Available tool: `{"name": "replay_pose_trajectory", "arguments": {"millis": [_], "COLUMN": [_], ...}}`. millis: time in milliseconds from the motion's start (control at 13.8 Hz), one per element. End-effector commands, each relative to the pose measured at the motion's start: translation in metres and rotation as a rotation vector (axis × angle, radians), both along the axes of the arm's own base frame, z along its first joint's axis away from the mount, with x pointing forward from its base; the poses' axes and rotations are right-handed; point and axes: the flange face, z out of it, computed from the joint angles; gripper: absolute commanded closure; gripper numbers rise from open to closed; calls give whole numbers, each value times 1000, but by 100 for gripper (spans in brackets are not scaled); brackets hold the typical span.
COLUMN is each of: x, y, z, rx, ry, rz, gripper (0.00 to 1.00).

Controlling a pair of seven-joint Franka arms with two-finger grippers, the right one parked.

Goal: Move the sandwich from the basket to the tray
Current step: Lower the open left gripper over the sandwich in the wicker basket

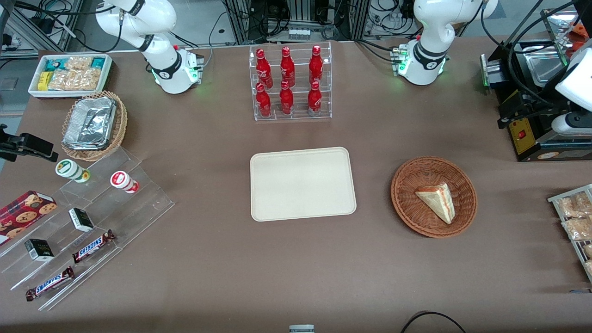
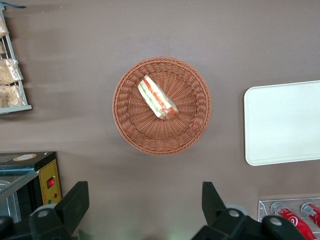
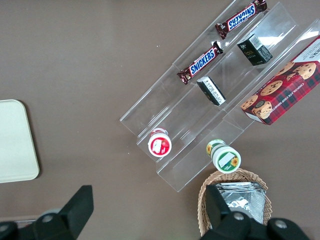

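— While I'm hovering the left gripper (image 2: 142, 210) high above the table, jaws spread and empty, nothing is getting moved yet.

— Where's it sitting?

— The triangular white-bread sandwich (image 1: 437, 201) is lying in the round reddish-brown wicker basket (image 1: 407, 203); the cream rectangular plastic tray (image 1: 303, 183) is waiting bare.

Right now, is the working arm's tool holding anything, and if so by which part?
Nothing is held. The tool hovers open above the table, with the sandwich lying untouched in the basket.

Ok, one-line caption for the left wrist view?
Open gripper hovers above the sandwich in its basket, tray beside.
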Motion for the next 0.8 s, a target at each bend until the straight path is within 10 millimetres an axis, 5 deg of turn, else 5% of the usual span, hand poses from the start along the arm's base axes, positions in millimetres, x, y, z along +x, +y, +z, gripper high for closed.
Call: {"name": "replay_pose_trajectory", "arguments": {"millis": [0,145,363,726], "x": [-1,13,30,27], "y": [1,2,-7,-12], "z": [5,-18,-90,-196], "rx": [6,16,59,24], "ry": [-27,-8,-15,-102], "rz": [17,20,22,346], "gripper": [0,0,0,0]}}
